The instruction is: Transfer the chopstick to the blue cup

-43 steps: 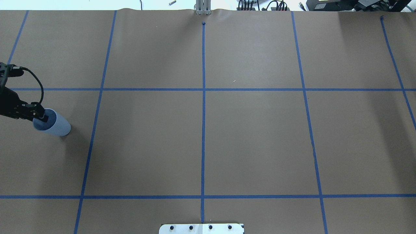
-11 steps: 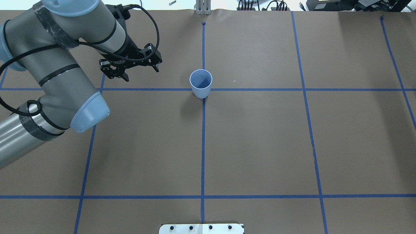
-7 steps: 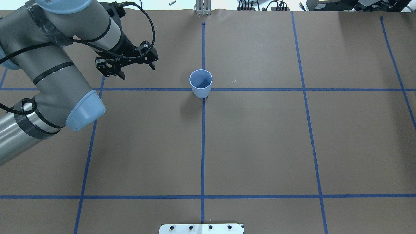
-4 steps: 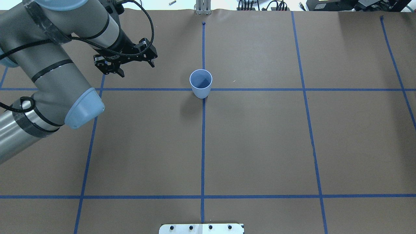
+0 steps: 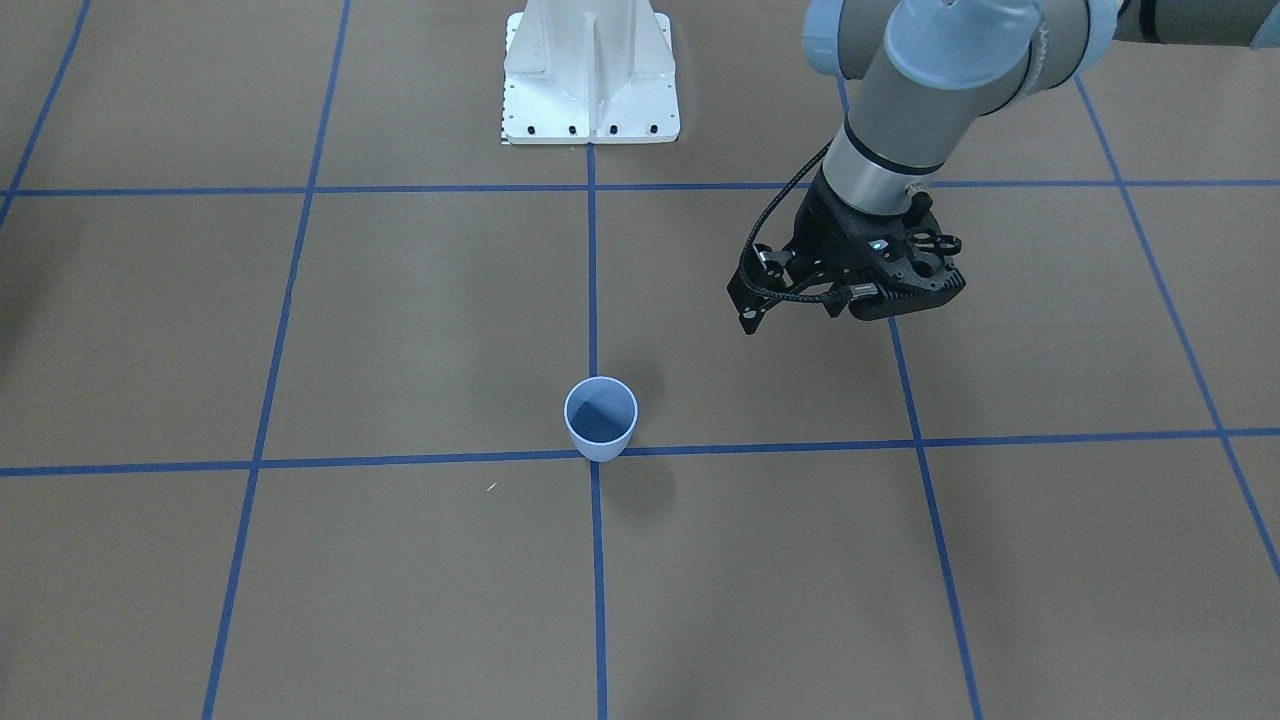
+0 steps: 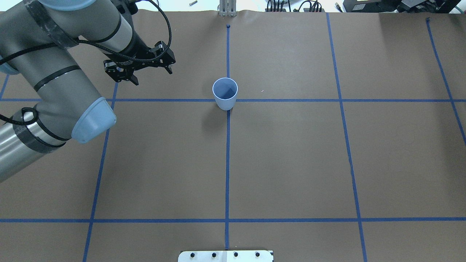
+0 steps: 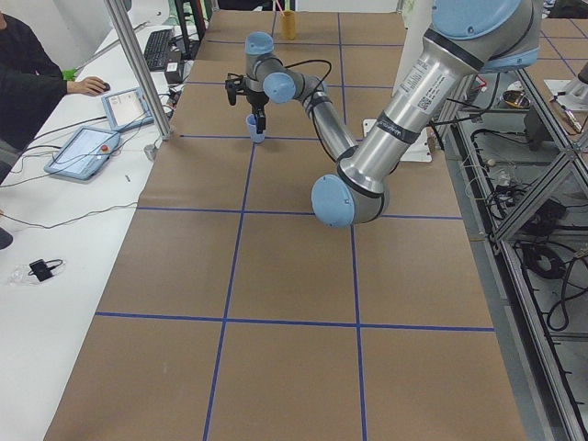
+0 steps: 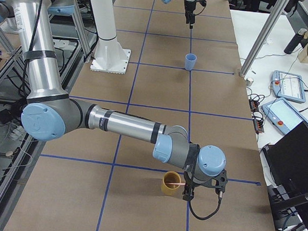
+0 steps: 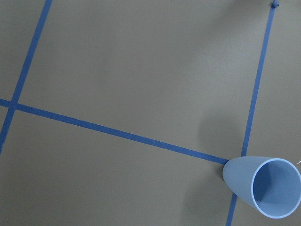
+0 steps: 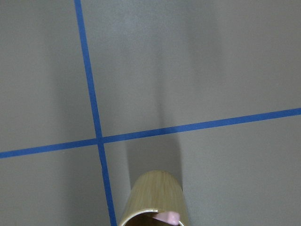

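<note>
The blue cup [image 6: 225, 93] stands upright and empty on the centre tape line; it also shows in the front view [image 5: 600, 420] and the left wrist view [image 9: 263, 186]. My left gripper [image 6: 153, 77] is open and empty, hovering well to the cup's left, and shows in the front view [image 5: 815, 312]. A pink chopstick [image 8: 177, 185] leans out of a tan wooden cup [image 8: 171, 183]; its rounded end shows in the right wrist view [image 10: 168, 217]. My right gripper [image 8: 202, 189] is right at that cup; it is open.
Brown paper with a blue tape grid [image 6: 228, 160] covers the table. The white robot base [image 5: 590, 80] stands at the near middle edge. An operator [image 7: 28, 83], tablets and a metal post [image 7: 138, 69] are along the far side.
My left gripper brought the blue cup from the left edge to the centre, let go, and has been drawing away to the left, open. The cup has stayed still over the last second.
</note>
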`<act>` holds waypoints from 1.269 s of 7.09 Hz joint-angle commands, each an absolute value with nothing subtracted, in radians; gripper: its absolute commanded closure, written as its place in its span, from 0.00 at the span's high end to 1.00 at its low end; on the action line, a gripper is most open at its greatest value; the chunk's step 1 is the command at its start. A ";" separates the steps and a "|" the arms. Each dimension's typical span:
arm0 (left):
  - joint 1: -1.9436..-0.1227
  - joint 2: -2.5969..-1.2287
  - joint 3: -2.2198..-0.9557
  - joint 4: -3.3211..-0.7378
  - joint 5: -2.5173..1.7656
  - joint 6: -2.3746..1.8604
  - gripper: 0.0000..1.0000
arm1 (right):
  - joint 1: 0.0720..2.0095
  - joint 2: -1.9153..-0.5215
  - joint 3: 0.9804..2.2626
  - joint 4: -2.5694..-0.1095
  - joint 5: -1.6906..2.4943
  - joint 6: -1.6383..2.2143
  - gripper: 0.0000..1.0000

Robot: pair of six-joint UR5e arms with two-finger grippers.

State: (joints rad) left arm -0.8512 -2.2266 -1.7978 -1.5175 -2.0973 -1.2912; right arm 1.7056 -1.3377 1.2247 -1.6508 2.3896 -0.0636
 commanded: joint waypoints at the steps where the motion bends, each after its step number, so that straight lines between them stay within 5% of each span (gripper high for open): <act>1: -0.851 -2.220 -1.792 -1.519 -2.094 -1.290 0.98 | 1.695 -1.335 1.207 -1.644 2.390 -0.038 1.00; 3: -0.851 -2.220 -1.789 -1.519 -2.094 -1.290 0.98 | 1.694 -1.335 1.206 -1.644 2.393 -0.011 0.98; 6: -0.851 -2.218 -1.775 -1.525 -2.094 -1.289 0.98 | 1.692 -1.332 1.203 -1.641 2.396 0.023 0.54; 9: -0.853 -2.207 -1.785 -1.523 -2.094 -1.290 0.98 | 1.689 -1.322 1.201 -1.637 2.387 0.023 0.49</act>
State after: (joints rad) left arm -0.8518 -2.2103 -1.7784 -1.5244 -2.0938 -1.2899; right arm 1.6897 -1.3251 1.2020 -1.6387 2.3914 0.0227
